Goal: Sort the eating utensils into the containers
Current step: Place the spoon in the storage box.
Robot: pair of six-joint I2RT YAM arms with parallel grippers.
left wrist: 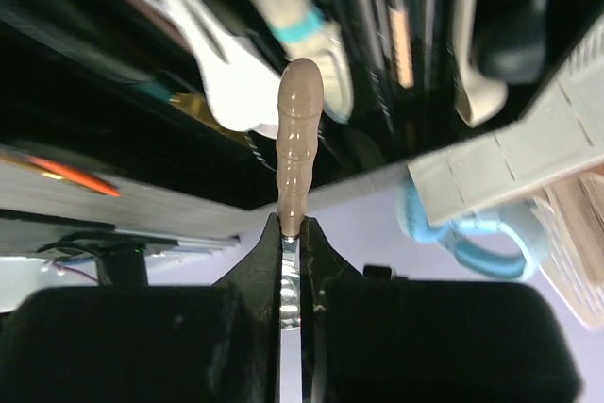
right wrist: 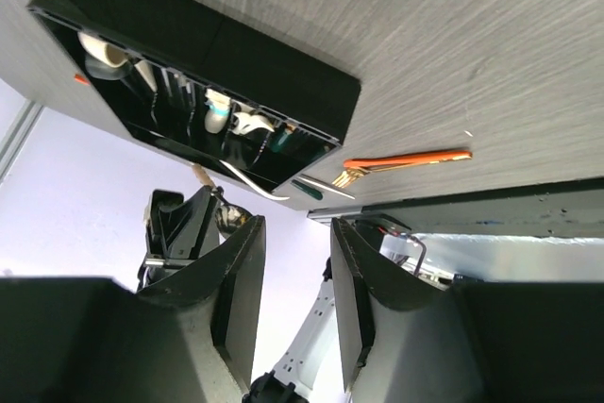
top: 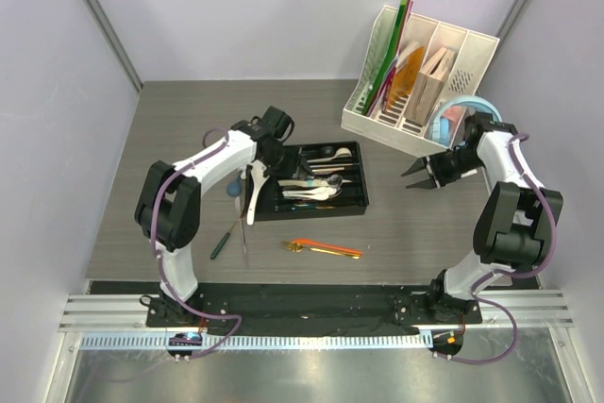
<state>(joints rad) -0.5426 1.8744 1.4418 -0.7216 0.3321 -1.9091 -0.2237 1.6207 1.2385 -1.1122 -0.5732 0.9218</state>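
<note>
My left gripper (left wrist: pixel 293 226) is shut on the steel neck of a tan-handled utensil (left wrist: pixel 298 129). Its handle points out over the black cutlery tray (top: pixel 357 203). From above, this gripper (top: pixel 258 159) hovers at the tray's left end. White soup spoons (top: pixel 311 192) and dark pieces lie in the tray's compartments. My right gripper (top: pixel 418 176) hangs open and empty to the right of the tray. An orange-handled fork (top: pixel 323 248) and a green-handled utensil (top: pixel 224 238) lie on the table in front of the tray. In the right wrist view the gripper (right wrist: pixel 296 233) looks down on the tray (right wrist: pixel 283 82) and the fork (right wrist: pixel 406 159).
A white slotted file organiser (top: pixel 420 82) with folders stands at the back right. Light-blue headphones (top: pixel 451 118) rest beside it, close behind my right arm. A long pale utensil (top: pixel 250 193) and a thin one (top: pixel 244 238) lie left of the tray.
</note>
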